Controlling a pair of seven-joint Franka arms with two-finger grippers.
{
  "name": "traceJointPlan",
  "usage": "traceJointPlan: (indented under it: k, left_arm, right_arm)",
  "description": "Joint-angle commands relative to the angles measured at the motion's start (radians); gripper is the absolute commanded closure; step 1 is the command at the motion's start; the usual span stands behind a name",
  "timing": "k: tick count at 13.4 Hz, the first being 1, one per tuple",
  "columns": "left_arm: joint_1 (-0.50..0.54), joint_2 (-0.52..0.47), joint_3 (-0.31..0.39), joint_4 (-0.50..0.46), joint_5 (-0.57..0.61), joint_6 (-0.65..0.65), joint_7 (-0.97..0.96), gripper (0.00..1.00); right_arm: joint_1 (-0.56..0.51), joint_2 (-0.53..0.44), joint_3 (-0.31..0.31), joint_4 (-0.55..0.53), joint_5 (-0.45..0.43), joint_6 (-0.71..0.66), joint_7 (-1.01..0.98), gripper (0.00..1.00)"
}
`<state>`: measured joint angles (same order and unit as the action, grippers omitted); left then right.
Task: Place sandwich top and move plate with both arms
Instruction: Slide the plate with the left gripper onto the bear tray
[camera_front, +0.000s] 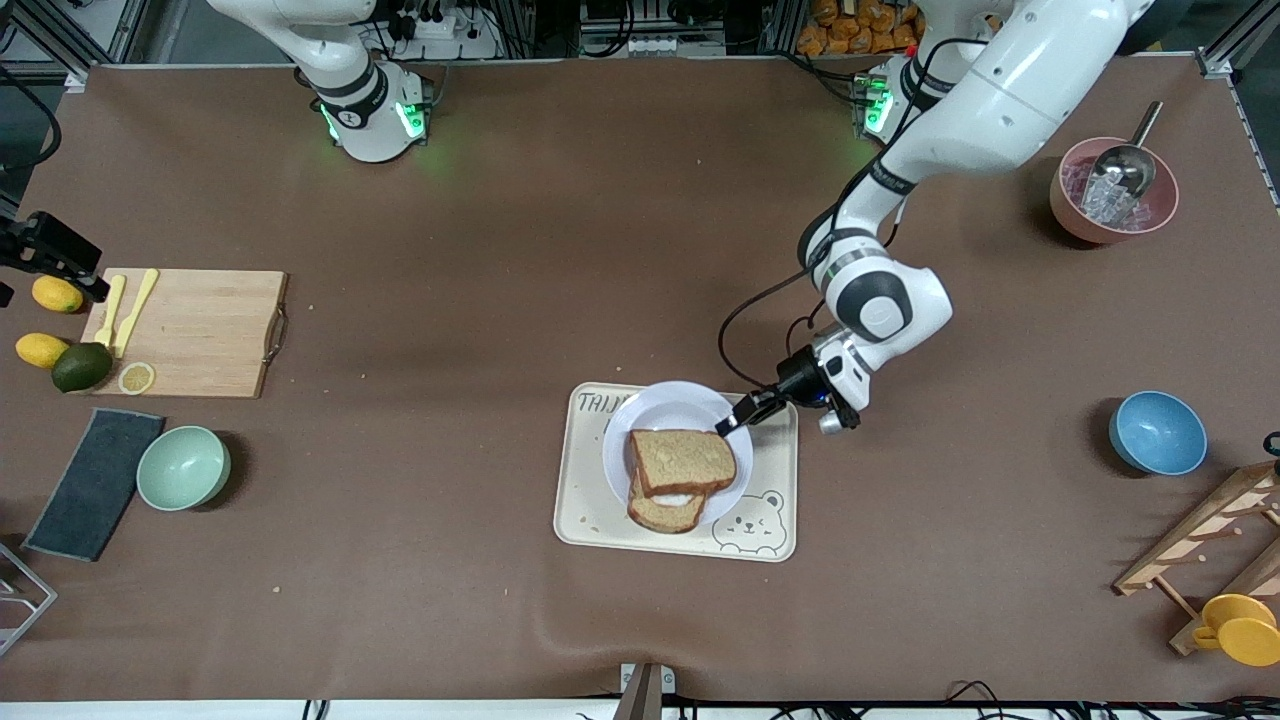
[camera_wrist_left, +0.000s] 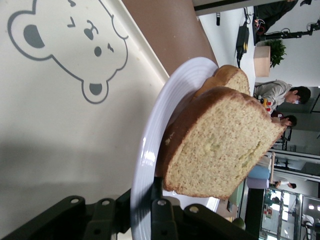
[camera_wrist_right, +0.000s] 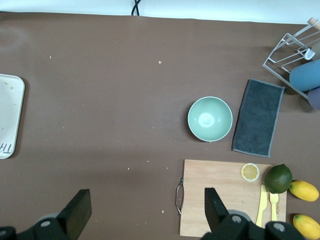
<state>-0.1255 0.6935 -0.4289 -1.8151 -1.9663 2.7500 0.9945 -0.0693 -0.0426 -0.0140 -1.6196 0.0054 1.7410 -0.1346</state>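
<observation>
The sandwich top (camera_front: 685, 460), a plain brown slice, lies askew on an egg-bearing slice (camera_front: 665, 515) on the pale plate (camera_front: 660, 400). The plate sits on the cream bear-print tray (camera_front: 590, 500). My left gripper (camera_front: 728, 425) is shut on the plate's rim at the edge toward the left arm's base. In the left wrist view the gripper (camera_wrist_left: 150, 200) pinches the rim of the plate (camera_wrist_left: 155, 135), one finger under it and one over, with the sandwich top (camera_wrist_left: 220, 145) just past the fingers. My right gripper (camera_wrist_right: 145, 210) is open and empty, high over bare table beside the cutting board (camera_wrist_right: 225, 200); it shows at the left edge of the front view.
A cutting board (camera_front: 200, 330) with a lemon slice, lemons and a lime, a green bowl (camera_front: 183, 467) and a dark cloth (camera_front: 95, 483) lie at the right arm's end. A blue bowl (camera_front: 1157, 432), a pink bowl of ice (camera_front: 1113, 190) and a wooden rack (camera_front: 1200, 550) lie at the left arm's end.
</observation>
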Motion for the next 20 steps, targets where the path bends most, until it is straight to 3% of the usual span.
traceJointPlan:
  k: [1,3,7,8,9,10,16,20]
  left_arm:
    - [-0.055,0.067,-0.001,0.083,-0.049,0.056,0.007,1.0]
    - [-0.094,0.11,0.019,0.14,-0.062,0.097,0.009,1.0]
    - [-0.105,0.118,0.024,0.142,-0.062,0.1,0.009,1.0]
    - [-0.105,0.115,0.025,0.142,-0.062,0.1,0.009,0.65]
    - [-0.105,0.112,0.026,0.143,-0.063,0.1,0.009,0.12]
    - [-0.105,0.107,0.026,0.143,-0.062,0.112,0.01,0.0]
    - [-0.101,0.049,0.026,0.145,-0.043,0.281,0.027,0.0]
    - [-0.086,0.011,0.026,0.143,0.071,0.397,0.027,0.0]
  right_arm:
    - [-0.007,0.012,0.006,0.026,0.01,-0.024,0.004,0.0]
    - [-0.007,0.012,0.006,0.026,0.01,-0.024,0.004,0.0]
    - [-0.004,0.01,0.006,0.027,0.008,-0.028,0.004,0.0]
    - [-0.009,0.01,0.006,0.026,0.008,-0.028,0.004,0.0]
    - [-0.01,0.012,0.006,0.026,0.008,-0.028,0.004,0.0]
    - [-0.007,0.012,0.006,0.026,0.008,-0.028,0.004,0.0]
    - [-0.009,0.012,0.008,0.026,0.008,-0.028,0.006,0.0]
    - [-0.003,0.012,0.008,0.027,0.008,-0.028,0.004,0.0]
